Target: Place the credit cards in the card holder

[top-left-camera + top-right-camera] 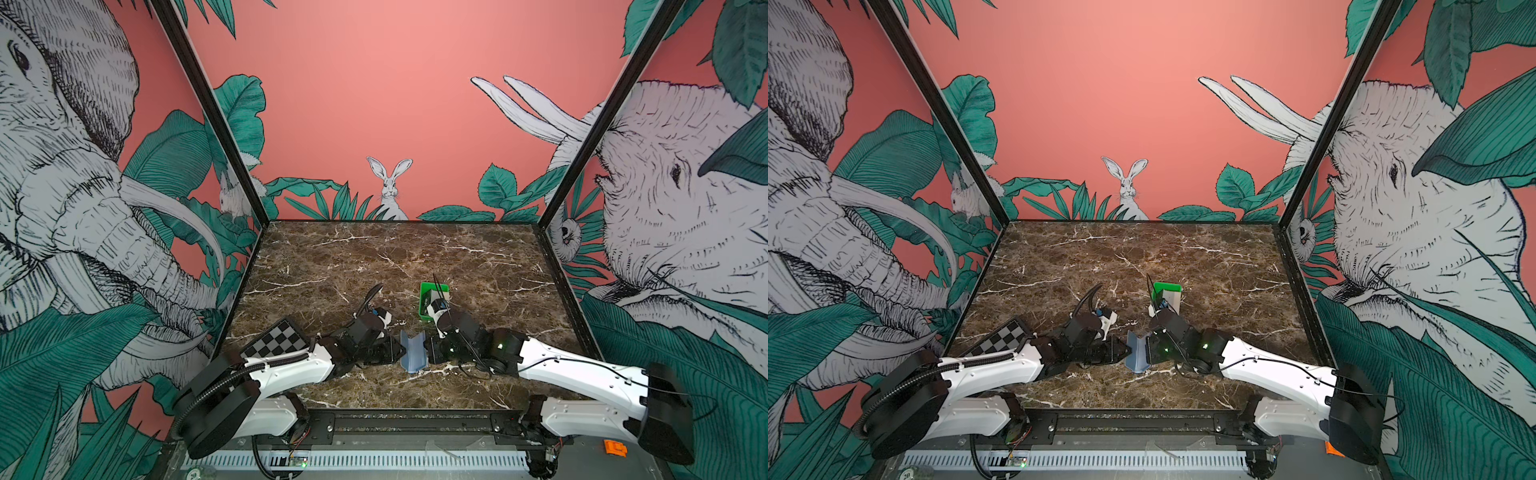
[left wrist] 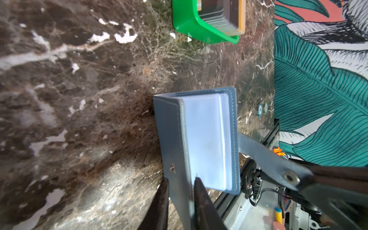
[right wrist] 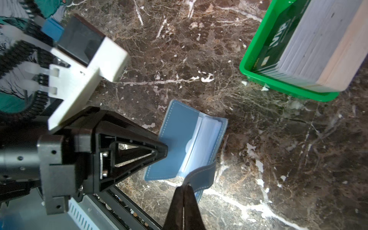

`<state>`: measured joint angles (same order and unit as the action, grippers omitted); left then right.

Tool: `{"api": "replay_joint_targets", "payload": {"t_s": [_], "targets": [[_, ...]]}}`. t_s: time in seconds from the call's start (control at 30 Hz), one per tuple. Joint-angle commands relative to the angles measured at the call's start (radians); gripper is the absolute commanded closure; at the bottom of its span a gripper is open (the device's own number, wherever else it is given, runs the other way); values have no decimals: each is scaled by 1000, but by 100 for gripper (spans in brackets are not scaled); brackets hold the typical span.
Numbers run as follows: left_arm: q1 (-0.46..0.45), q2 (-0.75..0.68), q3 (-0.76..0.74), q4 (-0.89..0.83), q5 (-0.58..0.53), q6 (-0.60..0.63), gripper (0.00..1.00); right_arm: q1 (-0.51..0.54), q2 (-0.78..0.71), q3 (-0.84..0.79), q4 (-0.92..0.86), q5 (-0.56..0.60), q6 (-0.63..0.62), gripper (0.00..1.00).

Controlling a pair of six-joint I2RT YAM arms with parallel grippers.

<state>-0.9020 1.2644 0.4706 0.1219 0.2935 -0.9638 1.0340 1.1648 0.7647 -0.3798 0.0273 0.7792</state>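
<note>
Our left gripper [image 2: 181, 185] pinches the card holder [image 1: 413, 353] cover; our right gripper [image 3: 185, 186] nips its snap tab [image 3: 203, 175]. Credit cards [image 3: 298, 49] sit in the green tray [image 1: 434, 286] at one o'clock.

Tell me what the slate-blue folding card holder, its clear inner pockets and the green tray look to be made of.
The slate-blue card holder: likely leather or faux leather, matte, with pale stitching along the edges. Its pockets: soft clear plastic film, glossy and cloudy. The green tray: rigid moulded plastic, shiny with highlights on its rim.
</note>
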Motion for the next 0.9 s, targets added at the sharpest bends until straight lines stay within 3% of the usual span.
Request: {"api": "replay_joint_targets", "payload": {"t_s": [0.0, 0.2, 0.37, 0.6, 0.73, 0.87], "targets": [[-4, 3, 14, -20, -17, 8, 82, 6, -17, -17, -39, 52, 12, 88], [-3, -4, 12, -42, -29, 11, 88, 5, -31, -30, -82, 112, 46, 74], [-3, -16, 2, -48, -34, 14, 89, 5, -60, -39, -88, 131, 51, 69], [-4, -38, -20, -51, -49, 11, 87, 5, -30, -34, 62, -11, 5, 66], [-3, -51, -26, -58, -53, 13, 84, 5, 48, -17, 174, -119, 6, 66], [-3, -66, -30, -73, -57, 16, 81, 5, 138, 0, 245, -151, 29, 70]]}}
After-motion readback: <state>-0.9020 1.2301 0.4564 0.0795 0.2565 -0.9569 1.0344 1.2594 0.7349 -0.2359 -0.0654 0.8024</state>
